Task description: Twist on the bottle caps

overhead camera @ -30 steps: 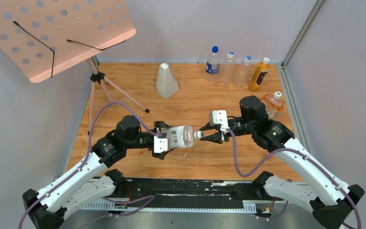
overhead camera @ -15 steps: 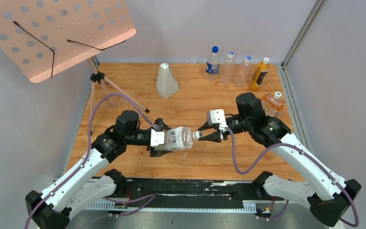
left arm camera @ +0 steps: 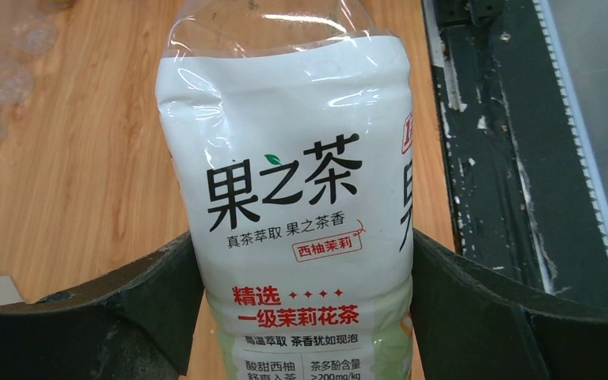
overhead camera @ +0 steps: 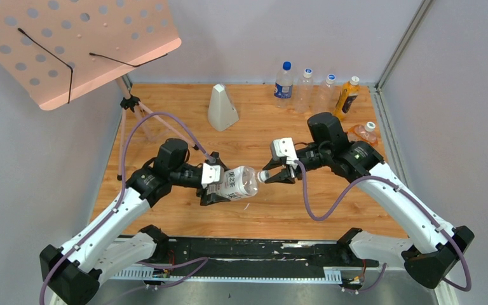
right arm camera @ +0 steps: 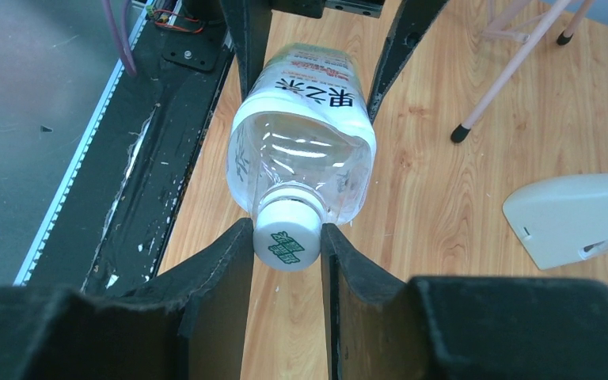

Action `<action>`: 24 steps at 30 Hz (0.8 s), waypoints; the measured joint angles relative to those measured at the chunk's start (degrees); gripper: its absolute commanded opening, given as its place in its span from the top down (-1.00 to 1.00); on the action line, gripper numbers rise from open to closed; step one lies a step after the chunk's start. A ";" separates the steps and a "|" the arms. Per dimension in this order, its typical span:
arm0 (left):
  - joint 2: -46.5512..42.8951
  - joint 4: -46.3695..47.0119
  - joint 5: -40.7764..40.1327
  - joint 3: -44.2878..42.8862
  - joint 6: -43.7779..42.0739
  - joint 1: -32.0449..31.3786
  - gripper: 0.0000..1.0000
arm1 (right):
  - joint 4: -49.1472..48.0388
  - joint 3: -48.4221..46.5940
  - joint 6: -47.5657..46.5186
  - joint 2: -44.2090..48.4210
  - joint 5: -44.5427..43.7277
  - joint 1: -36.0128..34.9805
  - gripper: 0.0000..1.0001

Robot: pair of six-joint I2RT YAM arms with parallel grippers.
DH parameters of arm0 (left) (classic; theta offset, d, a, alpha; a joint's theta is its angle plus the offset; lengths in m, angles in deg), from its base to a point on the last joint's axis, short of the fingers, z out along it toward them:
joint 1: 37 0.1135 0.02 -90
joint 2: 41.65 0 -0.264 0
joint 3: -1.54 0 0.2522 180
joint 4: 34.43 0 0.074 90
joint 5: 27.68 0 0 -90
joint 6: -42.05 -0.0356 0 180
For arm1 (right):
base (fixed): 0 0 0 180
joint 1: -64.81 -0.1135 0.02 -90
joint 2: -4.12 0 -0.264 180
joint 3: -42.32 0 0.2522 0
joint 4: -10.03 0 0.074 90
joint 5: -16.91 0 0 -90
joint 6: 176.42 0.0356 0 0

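Note:
The larger bottle (overhead camera: 236, 183), clear with a white and green label, hangs nearly level above the table. My left gripper (overhead camera: 219, 185) is shut on its labelled body (left arm camera: 297, 182), one finger on each side. A white bottle cap (right arm camera: 287, 236) with green print sits on the bottle's neck. My right gripper (right arm camera: 287, 231) is shut on this cap (overhead camera: 262, 178), its pads pressing both sides. The smaller bottle (overhead camera: 362, 135), with an orange label, stands at the table's right edge behind my right arm, and a white cap (overhead camera: 370, 126) shows at its end.
Against the back wall stand a blue-labelled bottle (overhead camera: 284, 79), two clear bottles (overhead camera: 304, 89) and an orange juice bottle (overhead camera: 345, 96). A white wedge-shaped object (overhead camera: 221, 107) stands at the back centre. A pink music stand (overhead camera: 76, 47) overhangs the left corner. A black rail (overhead camera: 248, 251) lines the near edge.
Both grippers have stayed nearly in place with the bottle between them. The right wrist has turned while staying shut on the cap.

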 measured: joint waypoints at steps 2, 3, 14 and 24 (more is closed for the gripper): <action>-1.05 2.95 -1.14 1.66 0.70 0.02 0.59 | 0.02 -1.14 1.40 -1.27 -0.61 0.26 0.54; -1.86 4.83 -1.99 2.89 1.11 0.02 0.59 | -0.04 -1.27 1.53 -1.40 -0.70 0.31 0.54; -4.24 23.45 -12.41 13.27 5.97 -0.48 0.60 | -6.62 -3.06 19.34 -6.27 -7.39 1.14 0.56; -5.03 32.81 -29.05 15.58 7.48 -7.34 0.63 | -12.15 -4.22 44.19 -6.01 -19.26 1.14 0.58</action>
